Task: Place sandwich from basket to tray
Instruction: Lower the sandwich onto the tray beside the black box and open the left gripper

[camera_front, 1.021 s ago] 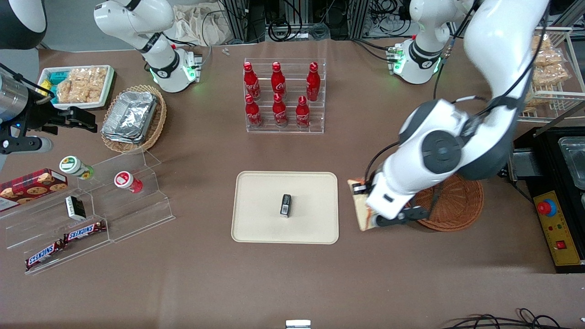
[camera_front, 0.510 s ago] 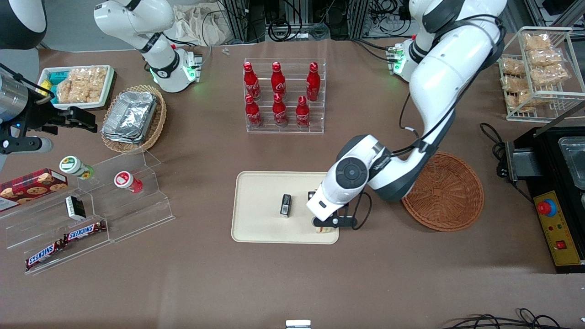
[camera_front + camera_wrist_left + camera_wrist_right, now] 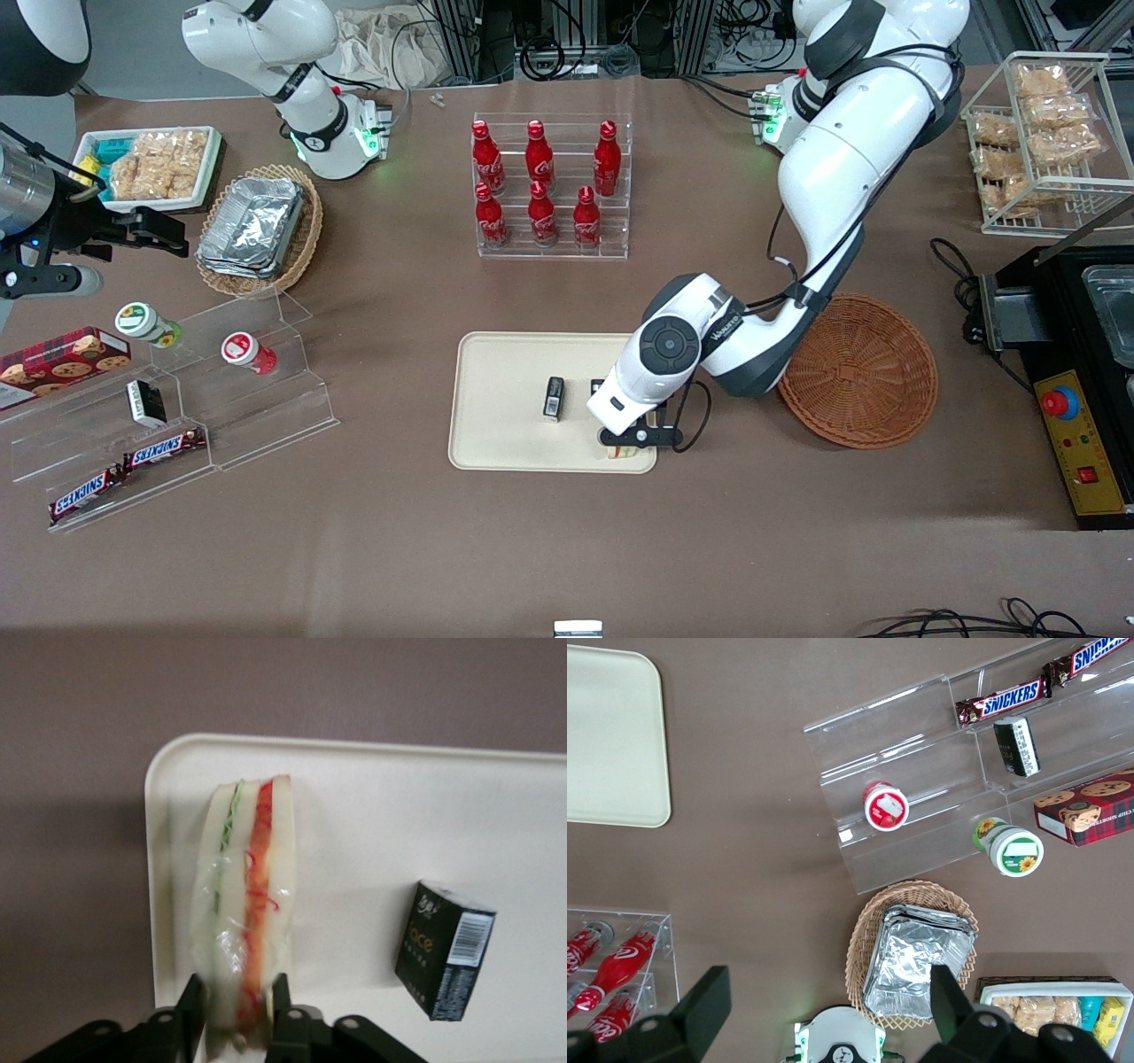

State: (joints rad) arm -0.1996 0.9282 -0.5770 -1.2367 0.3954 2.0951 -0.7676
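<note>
Gripper [image 3: 237,997] over tray [image 3: 354,797] corner — fingers [image 3: 190,999] open around sandwich [image 3: 244,895]; basket [image 3: 859,372] beside.

The sandwich [image 3: 241,904], a wrapped wedge of pale bread with green and red filling, was between the gripper's opening fingers over a corner of the cream tray [image 3: 505,372]. The brown wicker basket [image 3: 864,372] lay beside the tray.
</note>
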